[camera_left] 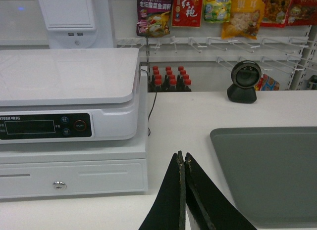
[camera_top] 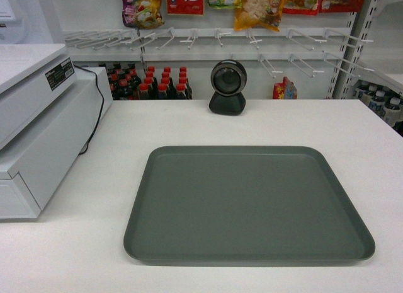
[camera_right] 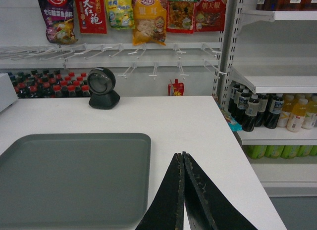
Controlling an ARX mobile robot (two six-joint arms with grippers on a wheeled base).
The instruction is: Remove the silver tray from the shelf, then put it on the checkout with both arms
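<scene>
A: How does the left gripper [camera_left: 182,158] stand?

B: Its 2 black fingers meet at the tips, closed with nothing between them. It sits over bare white checkout counter [camera_left: 183,116], between the register machine [camera_left: 69,116] on its left and the silver tray [camera_left: 270,173] on its right, clear of both.

A: And the right gripper [camera_right: 182,157]?

B: The same: 2 black fingers pressed together at the tips, gripping nothing. It sits over the counter just beside the tray's right edge, not touching it as far as the wrist view shows. Neither gripper appears in the head view.

A: Where is the tray itself?

B: It lies flat on the checkout, in the middle of the counter, with its low rim visible all round from the head camera. Nothing lies in it.

A: What is around it?

B: The white register machine with its cash drawer [camera_left: 74,176] stands at the counter's left, a black cable [camera_top: 96,110] running behind it. A small round black scanner [camera_top: 227,87] stands at the far edge, well apart from the tray. Behind the counter are red-capped dark bottles [camera_top: 151,82], white peg hooks [camera_top: 214,38] and hanging snack packets [camera_top: 261,6]. In the right wrist view, white shelves [camera_right: 277,84] to the right hold bottled drinks [camera_right: 270,110].
</scene>
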